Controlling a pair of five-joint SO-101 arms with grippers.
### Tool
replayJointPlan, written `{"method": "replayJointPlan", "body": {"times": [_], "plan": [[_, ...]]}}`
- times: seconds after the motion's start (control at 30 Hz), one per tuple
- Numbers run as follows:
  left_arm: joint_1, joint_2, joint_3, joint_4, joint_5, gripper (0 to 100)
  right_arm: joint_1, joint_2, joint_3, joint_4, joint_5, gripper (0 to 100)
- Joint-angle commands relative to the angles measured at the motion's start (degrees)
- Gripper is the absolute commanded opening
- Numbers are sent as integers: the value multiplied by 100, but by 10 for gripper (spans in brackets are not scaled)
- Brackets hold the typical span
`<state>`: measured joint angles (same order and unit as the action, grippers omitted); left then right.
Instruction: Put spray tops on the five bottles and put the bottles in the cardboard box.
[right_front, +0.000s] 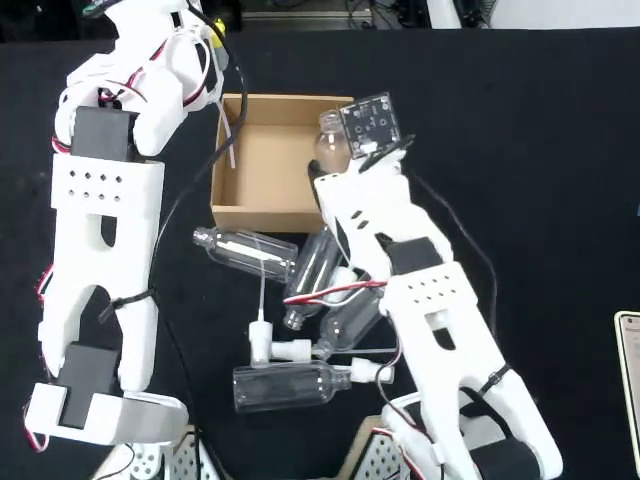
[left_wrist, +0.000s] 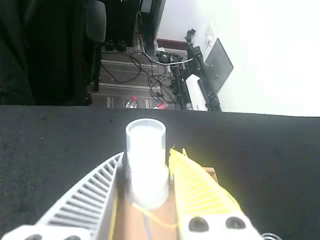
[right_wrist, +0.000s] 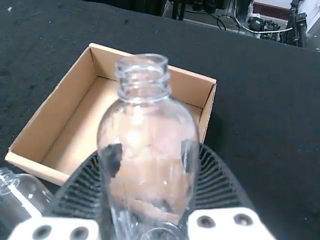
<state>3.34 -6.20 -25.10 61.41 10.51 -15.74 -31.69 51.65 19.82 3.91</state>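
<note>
- Left claw (left_wrist: 146, 155) is closed around a white spray top (left_wrist: 146, 175), its white finger and its yellow finger pressed against the cap's two sides.
- From above, this claw sits at about 11 o'clock of the cardboard box (right_front: 262, 215), by the far left corner. The top's thin tube (right_front: 228, 125) hangs down along the inside of the box's left wall.
- Right claw (right_wrist: 149, 152) is clamped on a clear bottle (right_wrist: 145, 115), with a dark ribbed finger on each side of the body. The bottle's neck is open and has no top on it.
- That held bottle is at 3 o'clock of the box, over its right wall, with the neck pointing toward 12 o'clock.
- Four more bottles lie on their sides on the black table (right_front: 540, 150), from 6 to 5 o'clock of the box:
  - the first bottle (right_front: 245, 250) is just in front of the near wall;
  - the second bottle (right_front: 315, 262) is beside it, toward 5 o'clock;
  - the third bottle (right_front: 352, 322) is farther out and partly under the right arm;
  - the fourth bottle (right_front: 290, 386) is the farthest out, at 6 o'clock.
- Four loose spray tops (right_front: 262, 338) lie among those bottles. One is between the first and fourth bottles with its tube pointing toward the box. Another is between the second and third bottles, by the right arm. The other two are at the necks of the third and fourth bottles, and I cannot tell whether they are screwed on.
</note>
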Motion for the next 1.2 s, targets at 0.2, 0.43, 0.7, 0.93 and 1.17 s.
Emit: {"method": "replayJointPlan", "body": {"times": [0.2, 0.43, 0.7, 0.93, 1.17], "plan": [[92, -862, -154, 229, 897, 58, -88, -321, 532, -1196, -53, 70], [541, -1749, 998, -457, 985, 58, -141, -321, 576, -1240, -264, 70], [787, -2681, 3002, -2391, 1011, 58, -141, -321, 681, -1240, -642, 70], [796, -3833, 4154, -3341, 1011, 58, -325, -927, 1086, -1240, -633, 71], [1059, -4149, 4541, -3666, 1020, 61, -536, -1684, 1560, -1240, -589, 74]]}}
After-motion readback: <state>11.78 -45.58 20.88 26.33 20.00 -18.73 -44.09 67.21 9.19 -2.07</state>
